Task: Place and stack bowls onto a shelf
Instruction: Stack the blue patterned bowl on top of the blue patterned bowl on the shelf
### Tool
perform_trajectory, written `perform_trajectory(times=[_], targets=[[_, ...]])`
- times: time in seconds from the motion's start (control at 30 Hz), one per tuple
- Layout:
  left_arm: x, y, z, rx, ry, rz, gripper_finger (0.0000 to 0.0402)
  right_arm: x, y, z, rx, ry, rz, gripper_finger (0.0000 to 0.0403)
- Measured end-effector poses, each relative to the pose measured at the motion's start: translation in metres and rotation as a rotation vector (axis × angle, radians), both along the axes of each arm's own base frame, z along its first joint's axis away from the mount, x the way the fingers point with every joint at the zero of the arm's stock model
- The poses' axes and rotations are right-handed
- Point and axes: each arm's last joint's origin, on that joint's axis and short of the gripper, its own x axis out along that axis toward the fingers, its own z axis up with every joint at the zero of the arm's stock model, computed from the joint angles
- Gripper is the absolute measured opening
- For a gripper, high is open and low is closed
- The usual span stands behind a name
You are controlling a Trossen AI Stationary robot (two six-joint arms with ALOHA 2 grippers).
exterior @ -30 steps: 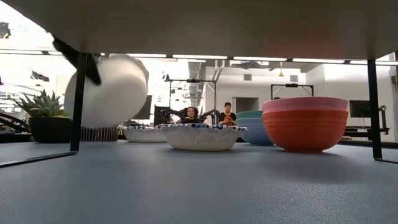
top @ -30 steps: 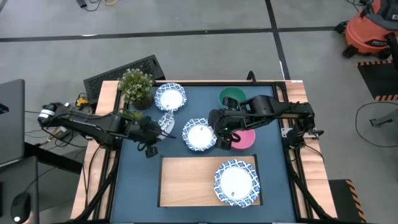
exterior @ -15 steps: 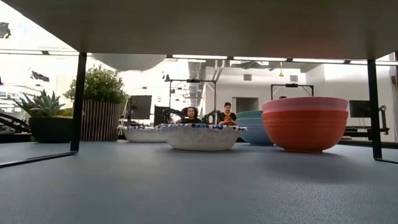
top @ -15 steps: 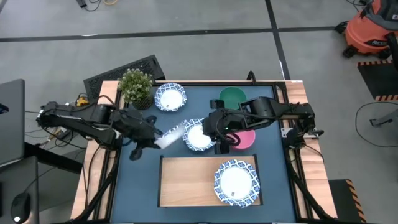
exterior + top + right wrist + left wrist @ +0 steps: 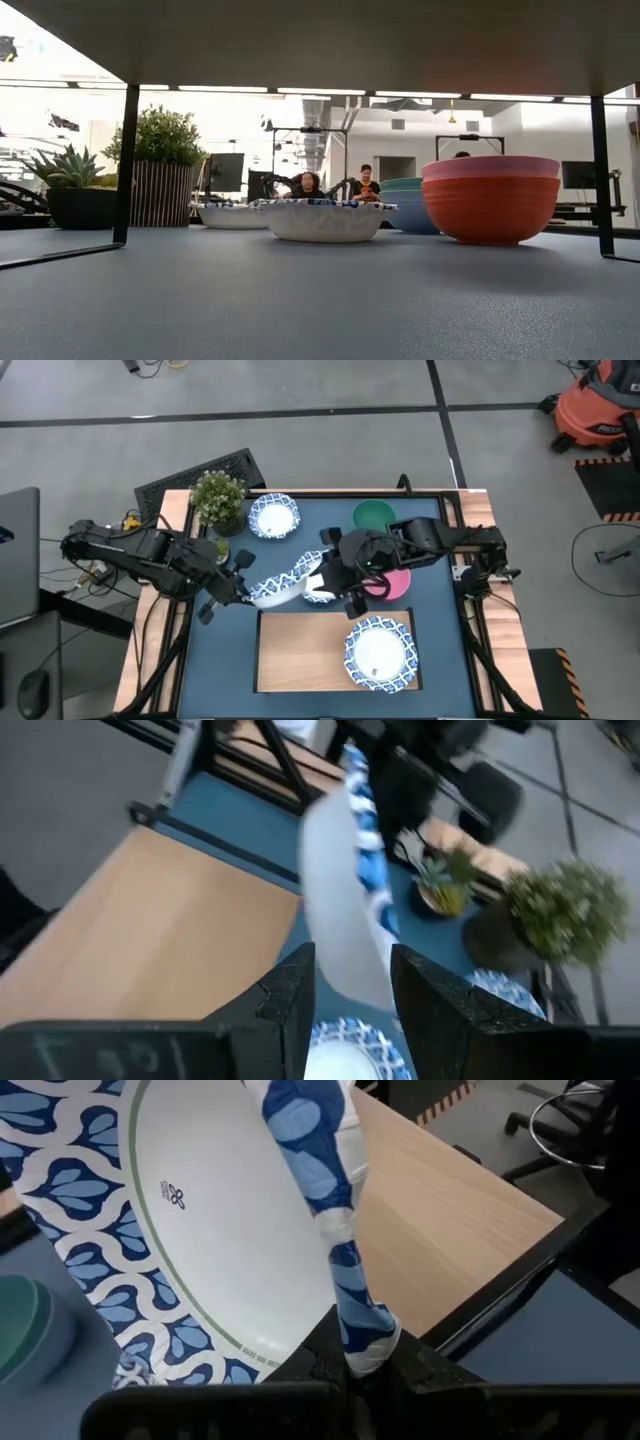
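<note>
Beside the shelf: shelf (image 5: 305,652), a light-wood board on the near half of the blue table (image 5: 435,635); all places below are given from it
Left gripper: left gripper (image 5: 238,586) sits just off the shelf's far left corner, fingers (image 5: 330,1363) clamped on the rim of a patterned bowl
Held bowl: held bowl (image 5: 277,586) is tilted on edge, clear of the table, just past the shelf's far edge; the left wrist view shows its white inside (image 5: 225,1230) and blue rim with the board beyond
Right gripper: right gripper (image 5: 335,582) hovers just past the shelf's far edge, over a second patterned bowl; fingers (image 5: 285,1010) stand apart, holding nothing
Bowl under right gripper: second patterned bowl (image 5: 322,588) rests on the table, close to the shelf's far edge, well below the held bowl
Bowl on shelf: shelved bowl (image 5: 379,653), patterned, sits upright at the shelf's right end
Pink bowl: pink bowl (image 5: 393,583) stands on the table beyond the shelf's right part
Green bowl: green bowl (image 5: 372,516) lies farther back from the shelf
Far patterned bowl: far bowl (image 5: 273,517) lies well behind the shelf's left part, next to a potted plant (image 5: 217,499)
</note>
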Motion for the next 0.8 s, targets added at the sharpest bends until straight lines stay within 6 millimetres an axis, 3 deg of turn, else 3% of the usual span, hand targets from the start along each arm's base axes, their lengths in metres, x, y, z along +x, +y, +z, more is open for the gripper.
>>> perform_trajectory(times=[0.2, 0.5, 0.8], targets=[[0.001, 0.0, 0.002, -0.003, -0.03, -0.001, 0.0002, 0.008, -0.003, 0.0, -0.026, -0.048, 0.014, 0.0175], [0.011, -0.003, -0.004, 0.035, -0.009, -0.028, 0.0002, 0.012, -0.015, 0.006, -0.024, -0.1, 0.061, 0.0236], [0.019, -0.003, -0.011, 0.132, 0.004, -0.046, 0.0002, 0.012, -0.017, 0.005, 0.086, -0.075, 0.14, 0.0239]])
